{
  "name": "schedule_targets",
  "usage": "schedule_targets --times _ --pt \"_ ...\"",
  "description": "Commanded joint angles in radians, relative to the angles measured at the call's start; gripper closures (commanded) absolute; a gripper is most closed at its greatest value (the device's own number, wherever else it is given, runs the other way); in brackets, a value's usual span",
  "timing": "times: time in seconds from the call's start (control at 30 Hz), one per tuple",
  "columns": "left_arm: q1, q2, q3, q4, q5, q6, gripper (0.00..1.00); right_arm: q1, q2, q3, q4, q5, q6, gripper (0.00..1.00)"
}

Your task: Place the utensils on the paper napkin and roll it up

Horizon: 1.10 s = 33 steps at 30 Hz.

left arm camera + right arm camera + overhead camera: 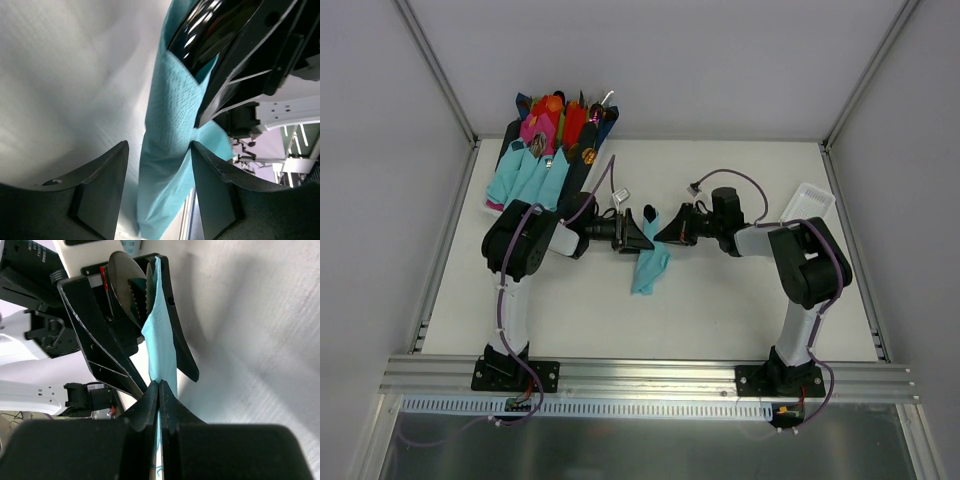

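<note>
Grey panels [650, 60] and aluminium posts [432, 65] wall in the white table [720, 320], where your two arms meet at the centre. Between them is the paper napkin [648, 268], a teal sheet gathered into a loose, narrow roll that slants toward the near side. A dark spoon bowl [651, 214] pokes out of its far end.

Your right gripper [158, 386] has its jaws pressed together on an edge of the teal paper. Your left gripper [159, 150] stands about half apart astride the roll. One finger [212, 190] touches the paper, and the other finger [105, 185] is separated from it by a strip of bare table.

From the right wrist, the utensils [131, 287] show inside the left jaws as a shiny rounded bowl and a toothed edge lying against the napkin.

At the far left, pink, red, navy and teal napkin rolls [552, 135] are bunched together. A white basket [808, 204] sits at the far right.
</note>
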Motion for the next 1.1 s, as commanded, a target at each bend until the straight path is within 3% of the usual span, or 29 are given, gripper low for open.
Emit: schedule_targets --times 0.0,0.07,0.23,0.5,0.73,0.8,0.83,0.9,0.93,1.07 --pt "0.016 0.034 -0.009 0.332 0.069 -0.198 0.47 0.006 -0.041 0.006 0.095 -0.067 0.029 1.0" --pt "0.016 0.039 -0.007 0.413 0.077 -0.24 0.49 0.006 -0.041 0.008 0.101 -0.07 0.032 1.0" --pt "0.016 0.027 -0.001 0.437 0.08 -0.261 0.56 0.004 -0.036 0.011 0.107 -0.074 0.038 1.0" --pt "0.019 -0.002 -0.024 0.434 0.089 -0.249 0.81 0.0 -0.036 0.029 0.106 -0.082 0.043 1.0" --pt "0.019 -0.05 -0.043 0.429 0.085 -0.252 0.97 -0.007 -0.042 0.038 0.095 -0.091 0.051 0.99" --pt "0.021 -0.065 -0.043 0.42 0.083 -0.252 1.0 -0.016 -0.058 0.049 0.09 -0.09 0.075 0.89" --pt "0.022 -0.071 -0.043 0.414 0.082 -0.25 1.0 -0.02 -0.067 0.051 0.092 -0.088 0.087 0.73" --pt "0.027 -0.087 -0.041 0.385 0.074 -0.246 1.0 -0.031 -0.097 0.052 0.092 -0.071 0.115 0.59" --pt "0.036 -0.111 -0.041 0.37 0.066 -0.232 1.0 -0.051 -0.14 0.048 0.092 -0.061 0.129 0.45" --pt "0.061 -0.2 -0.034 0.236 0.025 -0.165 1.0 -0.091 -0.272 0.005 0.049 -0.008 0.161 0.32"
